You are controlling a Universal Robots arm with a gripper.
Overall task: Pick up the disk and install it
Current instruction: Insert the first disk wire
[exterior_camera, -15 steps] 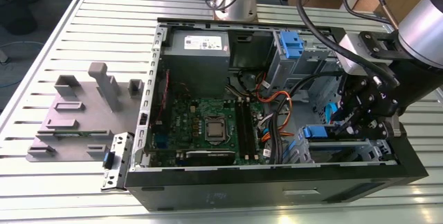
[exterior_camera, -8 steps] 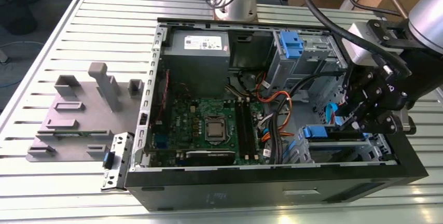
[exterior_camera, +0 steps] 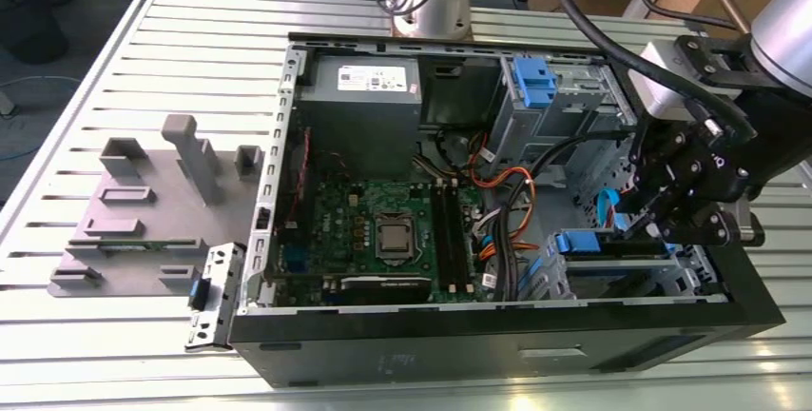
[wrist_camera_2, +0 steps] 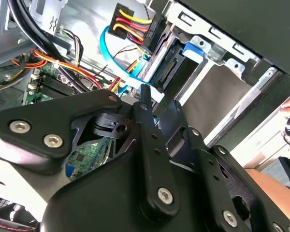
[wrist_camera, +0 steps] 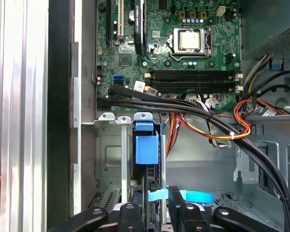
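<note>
Black pincer (exterior_camera: 660, 225): grip unclear | silver blue-framed disk (wrist_camera: 146, 150) seated in drive bay (wrist_camera: 111, 164) | install nearly done

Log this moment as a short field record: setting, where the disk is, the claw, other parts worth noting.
setting: open computer case lying on a slatted metal table
disk: standing on edge in the drive cage, blue end tab facing out of the bay
claw: over the bay at the disk's edge; whether it grips cannot be told
motherboard: exposed, processor socket visible
cables: black bundle and orange-yellow wires run past the cage
beside case: grey fixture block on the exterior view's left
</note>
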